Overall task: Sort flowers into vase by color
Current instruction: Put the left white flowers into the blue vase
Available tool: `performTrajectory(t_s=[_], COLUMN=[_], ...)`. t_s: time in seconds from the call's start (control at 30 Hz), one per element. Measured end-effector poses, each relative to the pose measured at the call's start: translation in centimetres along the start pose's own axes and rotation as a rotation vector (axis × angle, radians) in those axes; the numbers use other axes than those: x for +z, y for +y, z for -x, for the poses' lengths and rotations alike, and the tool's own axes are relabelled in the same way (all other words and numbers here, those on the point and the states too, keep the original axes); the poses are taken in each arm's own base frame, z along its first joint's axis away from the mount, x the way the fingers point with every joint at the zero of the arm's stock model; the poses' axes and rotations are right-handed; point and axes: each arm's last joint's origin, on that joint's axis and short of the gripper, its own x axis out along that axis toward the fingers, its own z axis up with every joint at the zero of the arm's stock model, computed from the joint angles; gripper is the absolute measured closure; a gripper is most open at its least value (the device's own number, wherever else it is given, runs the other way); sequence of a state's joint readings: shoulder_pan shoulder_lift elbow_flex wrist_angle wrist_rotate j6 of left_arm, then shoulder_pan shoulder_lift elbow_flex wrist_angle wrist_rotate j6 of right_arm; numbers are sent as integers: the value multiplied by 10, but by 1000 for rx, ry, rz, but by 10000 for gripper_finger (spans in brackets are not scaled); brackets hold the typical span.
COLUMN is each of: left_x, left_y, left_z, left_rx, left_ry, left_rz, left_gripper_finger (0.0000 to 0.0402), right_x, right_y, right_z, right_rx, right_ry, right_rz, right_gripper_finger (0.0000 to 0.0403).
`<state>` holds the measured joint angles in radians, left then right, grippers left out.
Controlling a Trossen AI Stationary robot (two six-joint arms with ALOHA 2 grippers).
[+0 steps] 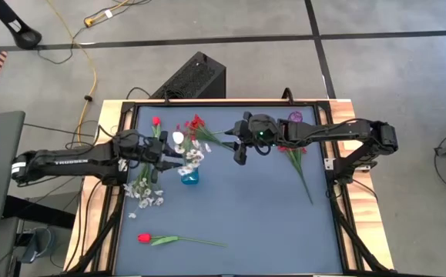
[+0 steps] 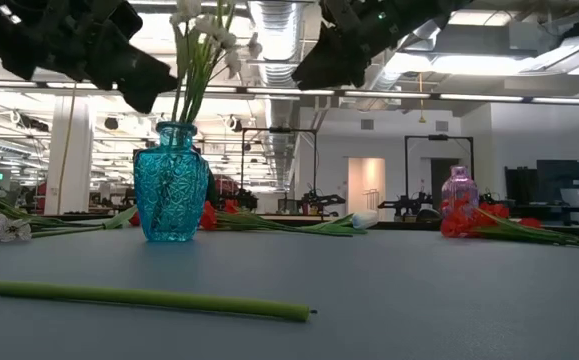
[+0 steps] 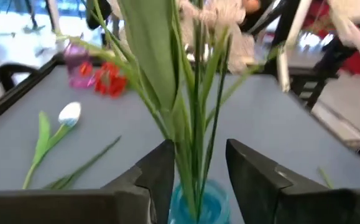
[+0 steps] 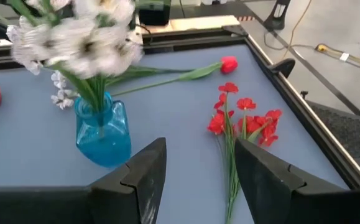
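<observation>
a blue vase (image 1: 189, 177) is seen standing on the grey table (image 1: 253, 223), and a bunch of white flowers (image 2: 201, 40) is stood upright in it. the left gripper (image 3: 197, 177) is held just above the vase's mouth, with its fingers apart on both sides of the green stems, not squeezing them. the right gripper (image 4: 198, 174) is held in the air above the table, past the vase, and its fingers are apart with nothing between them. a spray of red flowers (image 4: 242, 121) is laid flat on the table near the right gripper. a pink vase (image 2: 458, 200) is stood near the far edge, with more red flowers beside it. a red tulip (image 1: 145, 238) is laid near the front edge, far from both vases. a spray of white blossoms (image 1: 145, 196) is laid beside the blue vase.
</observation>
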<state>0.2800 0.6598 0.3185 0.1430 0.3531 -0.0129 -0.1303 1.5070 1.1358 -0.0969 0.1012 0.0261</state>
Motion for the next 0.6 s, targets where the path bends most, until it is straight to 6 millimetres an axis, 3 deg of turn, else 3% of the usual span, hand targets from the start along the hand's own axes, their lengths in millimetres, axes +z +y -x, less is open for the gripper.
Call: performTrajectory(t_s=[0.3,0.6], left_x=[20,13], left_y=[-2,-2], left_z=[16,22], left_rx=[110,232], left_ry=[86,289], left_rz=[83,385], left_gripper_finger=[260,260], right_x=[-3,-17], right_y=[0,-1], right_z=[0,2], right_rx=[-1,-12], right_ry=[28,179], right_rz=[-6,-33], right_gripper_finger=[188,188])
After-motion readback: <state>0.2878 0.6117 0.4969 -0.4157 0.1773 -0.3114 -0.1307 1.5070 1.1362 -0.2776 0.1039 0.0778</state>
